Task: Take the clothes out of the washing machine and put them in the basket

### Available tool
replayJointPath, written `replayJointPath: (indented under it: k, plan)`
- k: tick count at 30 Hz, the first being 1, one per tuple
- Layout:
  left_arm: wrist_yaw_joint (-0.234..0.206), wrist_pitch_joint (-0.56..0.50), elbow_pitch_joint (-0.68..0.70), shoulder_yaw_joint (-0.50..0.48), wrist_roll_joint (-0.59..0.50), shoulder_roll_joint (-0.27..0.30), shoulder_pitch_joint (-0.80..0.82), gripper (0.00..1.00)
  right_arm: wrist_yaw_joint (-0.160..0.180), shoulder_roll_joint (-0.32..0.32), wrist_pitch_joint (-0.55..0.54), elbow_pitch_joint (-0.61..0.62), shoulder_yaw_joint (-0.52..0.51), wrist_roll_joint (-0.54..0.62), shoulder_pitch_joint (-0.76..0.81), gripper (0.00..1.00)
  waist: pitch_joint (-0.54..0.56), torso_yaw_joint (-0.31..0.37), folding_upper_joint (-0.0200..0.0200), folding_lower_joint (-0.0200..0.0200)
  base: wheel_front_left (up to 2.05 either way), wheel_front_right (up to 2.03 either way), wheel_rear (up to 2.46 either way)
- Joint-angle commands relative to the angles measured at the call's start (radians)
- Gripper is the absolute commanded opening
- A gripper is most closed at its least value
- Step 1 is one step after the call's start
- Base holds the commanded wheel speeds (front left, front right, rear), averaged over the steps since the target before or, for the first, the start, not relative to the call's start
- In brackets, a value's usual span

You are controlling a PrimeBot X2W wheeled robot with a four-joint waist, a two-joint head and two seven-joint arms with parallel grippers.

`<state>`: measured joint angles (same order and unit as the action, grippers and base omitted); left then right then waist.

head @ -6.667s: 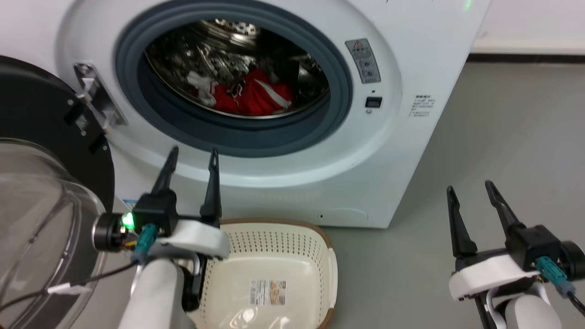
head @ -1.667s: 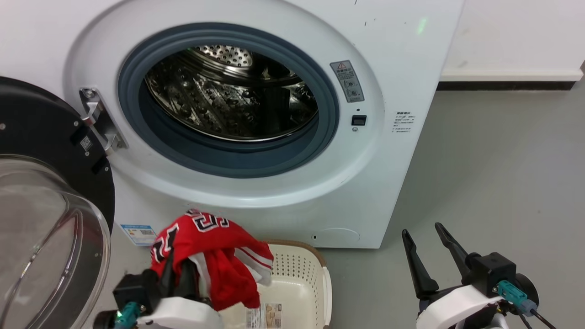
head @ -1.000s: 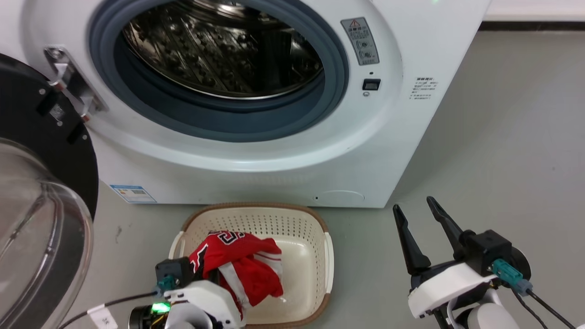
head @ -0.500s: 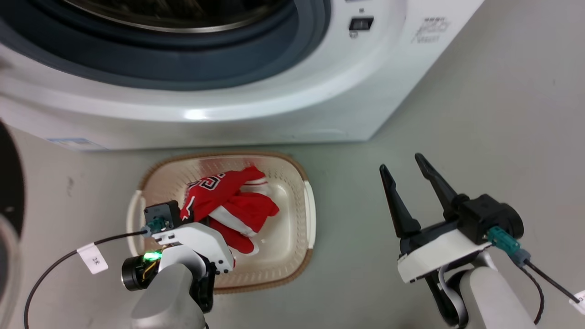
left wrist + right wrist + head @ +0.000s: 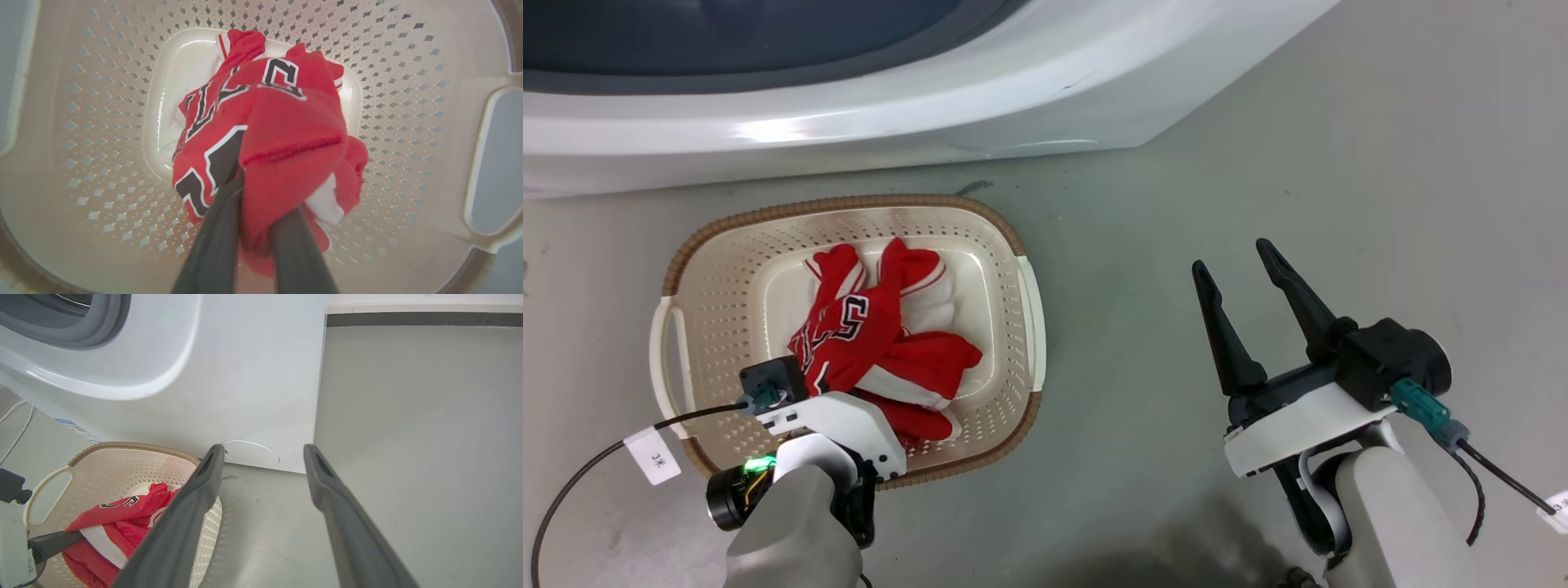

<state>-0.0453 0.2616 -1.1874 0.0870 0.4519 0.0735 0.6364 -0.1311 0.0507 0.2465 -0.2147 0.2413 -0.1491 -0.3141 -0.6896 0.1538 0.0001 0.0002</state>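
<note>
The red jersey (image 5: 874,343) sits bunched inside the basket (image 5: 849,204). The left gripper (image 5: 261,212) reaches down into the basket, its jaws narrow, pinching a fold of the fabric. The basket stands on the floor (image 5: 1176,204) just in front of the washing machine (image 5: 931,122). The right gripper (image 5: 1229,255) hovers over the floor to the basket's right, jaws wide, holding nothing.
</note>
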Motion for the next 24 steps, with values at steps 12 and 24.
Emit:
replayJointPath:
  k: [12,24]
  plan:
    - [0.035,0.004,-0.018,-0.003,-0.013,-0.017,-0.097,1.00,0.001,-0.001,0.017,-0.094,-0.005,0.012,0.023,1.00,0.215,-0.031,-0.0001,-0.0002,0.00,0.00,0.00]
    - [0.030,0.004,0.188,0.018,-0.074,-0.023,-0.305,1.00,0.001,-0.001,0.006,-0.112,-0.073,0.041,0.130,1.00,0.483,-0.070,-0.0001,-0.0002,0.00,0.00,0.00]
